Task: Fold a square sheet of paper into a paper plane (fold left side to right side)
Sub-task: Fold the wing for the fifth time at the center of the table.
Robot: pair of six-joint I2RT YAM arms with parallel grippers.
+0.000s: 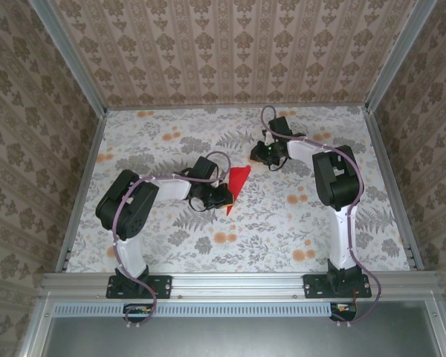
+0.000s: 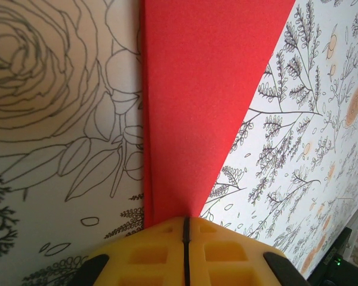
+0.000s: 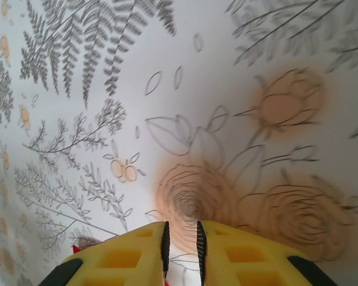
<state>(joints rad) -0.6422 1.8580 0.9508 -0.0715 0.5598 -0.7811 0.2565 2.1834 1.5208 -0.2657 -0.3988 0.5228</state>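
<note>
The square sheet of paper (image 1: 239,182) is bright red and lies folded into a pointed wedge at mid-table, its tip toward the near side. My left gripper (image 1: 224,199) is at that tip. In the left wrist view the jaws (image 2: 186,223) are pressed together with the red paper (image 2: 203,107) fanning out from between them. My right gripper (image 1: 262,155) hovers just beyond the wedge's far right corner. Its yellow fingers (image 3: 181,229) stand a narrow gap apart with bare tablecloth showing through, and a sliver of red paper (image 3: 75,248) peeks past the left finger.
The floral tablecloth (image 1: 282,223) covers the table. Wallpapered walls with aluminium posts (image 1: 89,134) close in the left, back and right sides. A metal rail (image 1: 238,281) carrying both arm bases runs along the near edge.
</note>
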